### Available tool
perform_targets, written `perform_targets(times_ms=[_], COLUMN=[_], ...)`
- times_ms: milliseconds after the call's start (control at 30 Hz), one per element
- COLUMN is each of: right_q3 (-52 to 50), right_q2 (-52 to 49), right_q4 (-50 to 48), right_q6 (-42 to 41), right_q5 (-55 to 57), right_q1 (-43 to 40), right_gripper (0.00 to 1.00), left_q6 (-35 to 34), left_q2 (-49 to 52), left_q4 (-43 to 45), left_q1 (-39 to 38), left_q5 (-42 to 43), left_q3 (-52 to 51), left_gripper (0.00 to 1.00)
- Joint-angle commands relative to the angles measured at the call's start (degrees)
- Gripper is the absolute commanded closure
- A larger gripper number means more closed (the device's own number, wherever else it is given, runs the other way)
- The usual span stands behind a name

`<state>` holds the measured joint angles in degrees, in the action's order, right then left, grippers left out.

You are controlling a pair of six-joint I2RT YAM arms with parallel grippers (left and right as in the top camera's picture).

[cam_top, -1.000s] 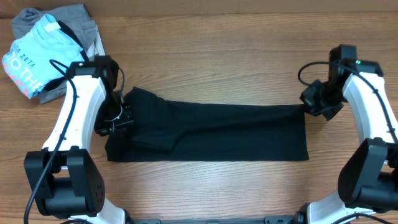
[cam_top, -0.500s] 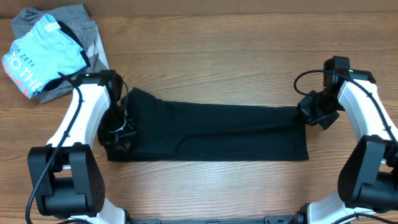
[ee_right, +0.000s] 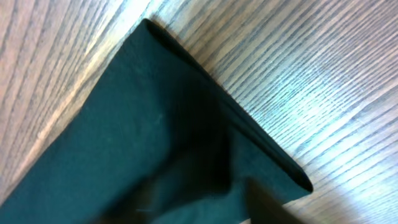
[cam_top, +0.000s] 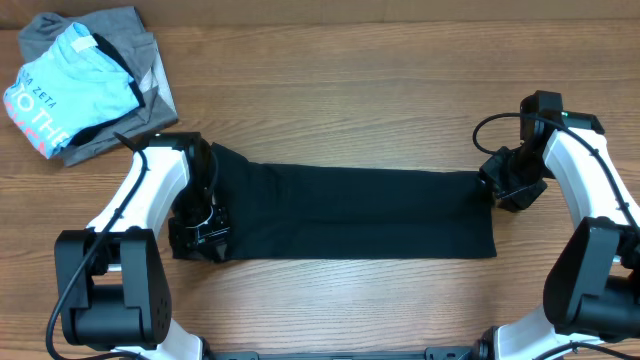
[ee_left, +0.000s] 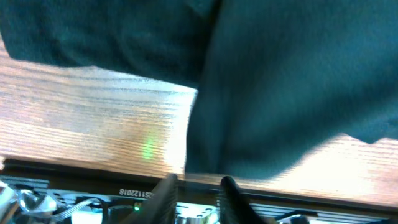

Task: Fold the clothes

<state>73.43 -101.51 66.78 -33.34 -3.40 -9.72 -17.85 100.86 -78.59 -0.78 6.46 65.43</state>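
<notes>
Print [cam_top: 36, 90] reads "ZETA"; right end effector [ee_right: 202, 198] spread at black T-shirt [cam_top: 350, 210], left end effector [ee_left: 198, 190] seemingly parted.

Robotics lab station, I'd say: I'm seeing a wood-grain desk [cam_top: 340, 100], my left arm [cam_top: 140, 195] and right arm [cam_top: 590, 170] in white shells mounted at its near edge, a looped cable [cam_top: 484, 128], a black T-shirt [cam_top: 360, 215] laid between them, and a light blue printed shirt [cam_top: 60, 85] heaped on a grey garment [cam_top: 120, 25].

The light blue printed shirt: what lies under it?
Under the light blue printed shirt lies a grey garment, showing beyond its far and right edges. Anything beneath the covered middle cannot be seen.
</notes>
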Motion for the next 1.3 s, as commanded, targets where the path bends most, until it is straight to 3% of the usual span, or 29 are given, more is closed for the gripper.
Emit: perform_targets(times_ms=[0, 100, 200, 367, 467, 533, 600, 633, 900, 1267], right_q3=[-0.4, -0.2, 1.2, 3.1, 3.0, 2.7, 1.7, 0.7, -7.1, -14.5], right_q2=[1.0, 1.0, 1.0, 1.0, 0.7, 0.4, 0.3, 0.3, -0.3, -0.5], right_q4=[0.0, 0.7, 1.7, 0.4, -0.8, -1.1, -1.6, -2.2, -8.8, -17.1], right_q6=[2.8, 3.4, 3.6, 11.1, 13.7, 13.9, 13.9, 13.9, 13.1, 7.9], right_q5=[0.8, 0.8, 0.7, -7.2, -9.9, -9.6, -9.6, -9.6, -9.6, -8.2], right_q1=[0.1, 0.0, 0.0, 0.4, 1.1, 2.0, 2.8, 3.4, 4.3, 4.2], right_gripper=[0.12, 0.11, 0.14, 0.21, 0.49, 0.77, 0.93, 0.96, 0.96, 0.96], left_q6=[-0.4, -0.4, -0.7, -1.0, -1.0, -1.0, -1.0, -1.0, -0.8, -0.6], left_q2=[-1.4, -1.4, -1.4, -1.6, -1.6, -1.6, -1.5, -1.3, 2.8, 16.0], left_q4=[0.0, 0.0, -1.3, -2.0, 1.9, 5.6, 7.7, 8.2, 11.0, 13.4], left_q1=[-0.4, -0.2, 0.0, -0.8, -2.8, -4.8, -6.7, -7.5, -7.8, -4.3], left_q5=[0.6, 0.2, 0.2, 1.2, 1.5, 1.5, 1.5, 1.5, 0.6, -0.6], left_q3=[-0.4, 0.4, 3.9, 11.6, 13.4, 12.9, 12.2, 11.9, 10.8, 10.8], left_gripper=[0.72, 0.74, 0.96, 0.96, 0.96, 0.96, 0.96, 0.96, 0.96, 0.96])
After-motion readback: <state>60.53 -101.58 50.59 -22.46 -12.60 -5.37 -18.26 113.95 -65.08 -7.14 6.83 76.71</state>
